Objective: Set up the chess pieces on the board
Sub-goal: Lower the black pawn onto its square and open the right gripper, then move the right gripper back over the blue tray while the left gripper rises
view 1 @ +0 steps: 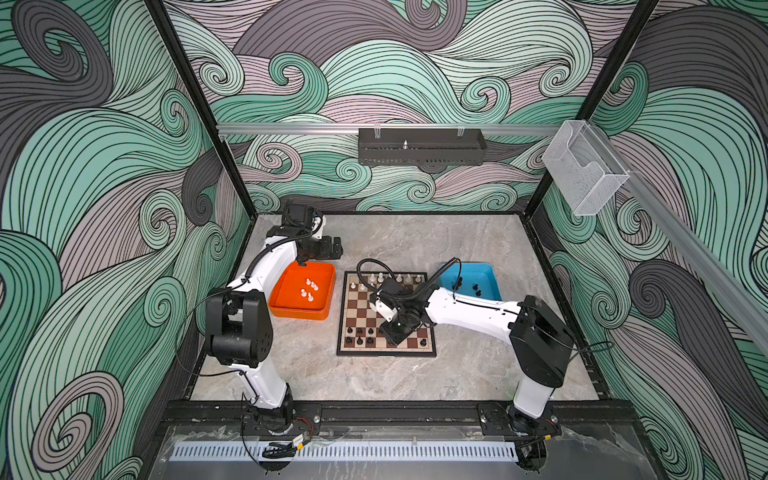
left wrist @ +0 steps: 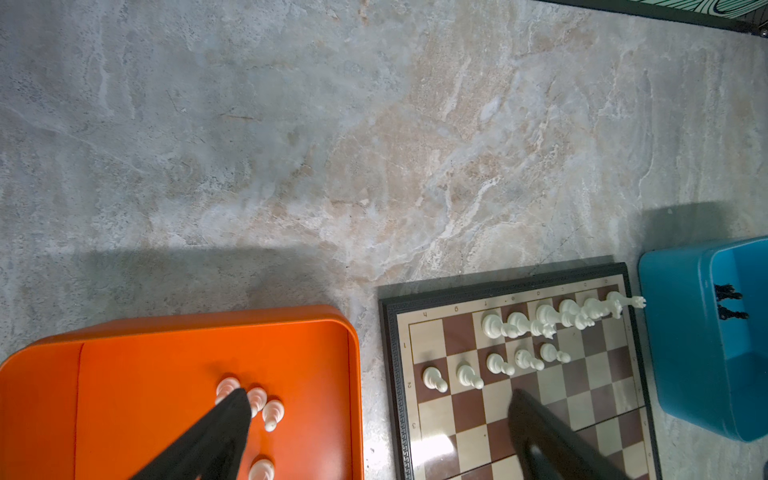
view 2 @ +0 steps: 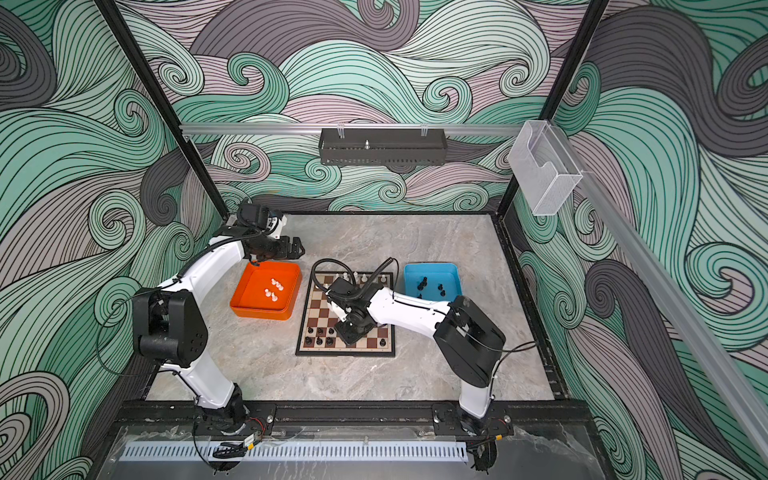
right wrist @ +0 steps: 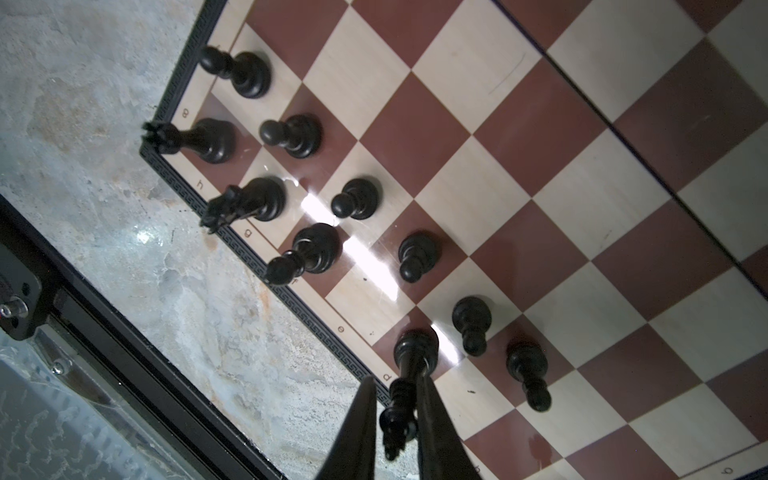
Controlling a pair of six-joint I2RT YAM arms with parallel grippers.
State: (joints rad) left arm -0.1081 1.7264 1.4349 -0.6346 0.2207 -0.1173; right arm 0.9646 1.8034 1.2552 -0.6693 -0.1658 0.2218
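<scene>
Straddling a black piece on the board, my right gripper stands narrow; grip unconfirmed. My left gripper spreads wide, empty.

The marble table bears the board, orange tray, blue tray.

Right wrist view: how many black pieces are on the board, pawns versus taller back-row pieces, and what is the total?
Pawns: 6
Back-row pieces: 4, one standing between the fingers
Total: 10
</scene>
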